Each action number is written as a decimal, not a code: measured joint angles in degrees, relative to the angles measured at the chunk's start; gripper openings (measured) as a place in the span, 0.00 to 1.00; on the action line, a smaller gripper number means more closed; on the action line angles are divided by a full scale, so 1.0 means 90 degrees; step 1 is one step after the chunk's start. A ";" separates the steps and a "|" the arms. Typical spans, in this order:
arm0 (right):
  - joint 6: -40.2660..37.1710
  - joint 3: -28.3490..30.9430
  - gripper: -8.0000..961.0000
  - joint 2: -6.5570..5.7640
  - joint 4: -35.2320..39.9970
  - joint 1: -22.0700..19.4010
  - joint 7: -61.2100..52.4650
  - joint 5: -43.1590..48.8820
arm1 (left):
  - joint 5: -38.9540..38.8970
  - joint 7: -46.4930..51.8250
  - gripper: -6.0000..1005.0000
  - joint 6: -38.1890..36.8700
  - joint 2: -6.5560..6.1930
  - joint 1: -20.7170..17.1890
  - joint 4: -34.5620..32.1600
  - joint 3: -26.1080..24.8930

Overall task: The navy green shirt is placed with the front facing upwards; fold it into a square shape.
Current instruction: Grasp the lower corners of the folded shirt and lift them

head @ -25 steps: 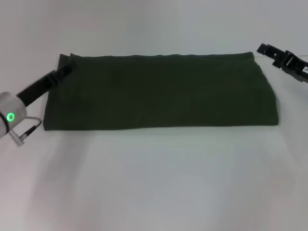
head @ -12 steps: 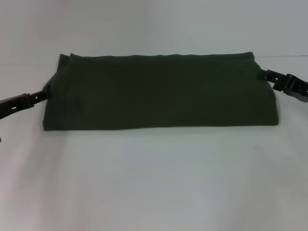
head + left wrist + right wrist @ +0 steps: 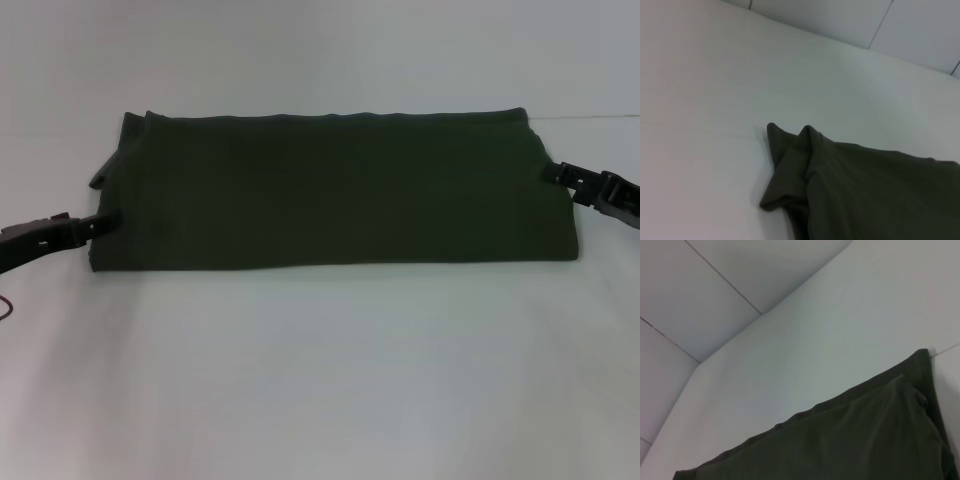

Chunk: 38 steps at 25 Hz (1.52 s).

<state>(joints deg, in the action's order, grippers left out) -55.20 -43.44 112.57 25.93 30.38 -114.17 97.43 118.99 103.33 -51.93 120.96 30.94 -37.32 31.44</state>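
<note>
Dark olive-green cotton shirt [image 3: 335,190], folded into a long wide band, plain side up, lying flat across the far half of the white bench [image 3: 320,370]. No lettering or collar visible from above. Near long edge straight and thick with layers; far long edge thinner, with a narrow hem line running along it. Left short end uneven, a small flap of cloth jutting outward near the far corner; seen from the left wrist as two soft peaks of folded cloth [image 3: 805,165] standing slightly off the bench surface. Right short end slanted, widening toward the near corner; from the right wrist, hemmed edge and corner of the cloth [image 3: 865,435] lying flat against the white surface.

Black left claw [image 3: 100,224] low at the left short end, tip touching the cloth edge close to the near corner; spread or pressed together, cannot tell. Black right claw [image 3: 562,174] low at the right short end, tip hovering above the cloth edge about midway along it; likewise cannot tell whether parted or closed. Pale panelled wall [image 3: 715,285] behind the bench.
</note>
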 joint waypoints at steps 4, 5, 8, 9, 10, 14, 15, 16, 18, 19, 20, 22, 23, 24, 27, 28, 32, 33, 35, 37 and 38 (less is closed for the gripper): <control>-0.0001 -0.0008 0.91 0.0001 0.0000 -0.0005 0.0008 0.0003 | 0.0163 0.0013 0.87 0.0050 0.0009 0.0000 0.0031 0.0017; -0.0001 -0.0008 0.91 0.0001 0.0000 -0.0008 0.0009 0.0004 | 0.0268 0.0048 0.87 0.0137 0.0022 0.0003 0.0066 0.0022; 0.0000 -0.0008 0.91 0.0002 0.0000 -0.0013 0.0012 0.0005 | 0.0294 0.0055 0.87 0.0161 0.0034 0.0003 0.0107 0.0055; -0.0001 -0.0008 0.91 0.0001 0.0000 -0.0013 0.0015 0.0005 | 0.0294 0.0056 0.87 0.0166 0.0037 0.0007 0.0124 0.0087; 0.0000 -0.0008 0.91 0.0002 0.0000 -0.0014 0.0018 0.0005 | 0.0295 0.0056 0.87 0.0175 0.0042 0.0011 0.0137 0.0131; 0.0000 -0.0008 0.91 0.0006 0.0000 -0.0013 0.0024 0.0005 | 0.0307 0.0058 0.87 0.0219 0.0057 0.0066 0.0205 0.0217; 0.0001 -0.0007 0.91 0.0009 0.0000 -0.0012 0.0027 0.0005 | 0.0310 0.0058 0.87 0.0261 0.0059 0.0075 0.0229 0.0249; 0.0002 -0.0008 0.91 0.0013 0.0000 -0.0010 0.0030 0.0005 | 0.0312 0.0059 0.87 0.0301 0.0063 0.0081 0.0246 0.0286; 0.0008 -0.0007 0.91 0.0018 0.0000 -0.0008 0.0037 0.0005 | 0.0315 0.0063 0.87 0.0378 0.0067 0.0083 0.0255 0.0345; 0.0016 -0.0007 0.91 0.0025 0.0000 -0.0008 0.0041 0.0005 | 0.0315 0.0066 0.87 0.0424 0.0068 0.0083 0.0263 0.0368; 0.0020 -0.0008 0.91 0.0028 0.0000 -0.0007 0.0044 0.0005 | 0.0316 0.0068 0.87 0.0450 0.0069 0.0083 0.0268 0.0372; 0.0030 -0.0007 0.91 0.0032 0.0000 -0.0005 0.0049 0.0016 | 0.0315 0.0074 0.87 0.0488 0.0069 0.0083 0.0273 0.0375; 0.0032 -0.0007 0.91 0.0035 0.0000 -0.0002 0.0051 0.0025 | 0.0315 0.0076 0.87 0.0491 0.0069 0.0086 0.0280 0.0375; 0.0038 -0.0007 0.91 0.0035 0.0000 0.0006 0.0054 0.0042 | 0.0315 0.0079 0.87 0.0492 0.0068 0.0090 0.0286 0.0375; 0.0053 -0.0007 0.91 0.0034 0.0000 0.0027 0.0056 0.0080 | 0.0315 0.0136 0.87 0.0473 0.0067 0.0099 0.0300 0.0407; 0.0061 -0.0008 0.91 0.0035 0.0000 0.0032 0.0057 0.0083 | 0.0315 0.0177 0.87 0.0455 0.0066 0.0099 0.0300 0.0431; 0.0075 -0.0007 0.91 0.0032 0.0000 0.0043 0.0058 0.0083 | 0.0314 0.0240 0.87 0.0438 0.0066 0.0105 0.0300 0.0519; 0.0075 -0.0007 0.91 0.0031 0.0000 0.0042 0.0058 0.0083 | 0.0314 0.0242 0.87 0.0438 0.0066 0.0107 0.0300 0.0526; 0.0076 -0.0007 0.91 0.0031 0.0000 0.0043 0.0058 0.0083 | 0.0314 0.0247 0.87 0.0437 0.0066 0.0108 0.0300 0.0529; 0.0078 -0.0008 0.91 0.0030 0.0000 0.0043 0.0058 0.0083 | 0.0329 0.0249 0.87 0.0438 0.0066 0.0112 0.0299 0.0530; 0.0078 -0.0006 0.91 0.0030 0.0000 0.0043 0.0059 0.0083 | 0.0349 0.0250 0.87 0.0437 0.0066 0.0118 0.0299 0.0530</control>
<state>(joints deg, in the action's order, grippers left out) -54.49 -43.49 112.84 25.93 30.76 -113.64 98.18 122.13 105.58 -47.99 121.55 32.00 -34.63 36.21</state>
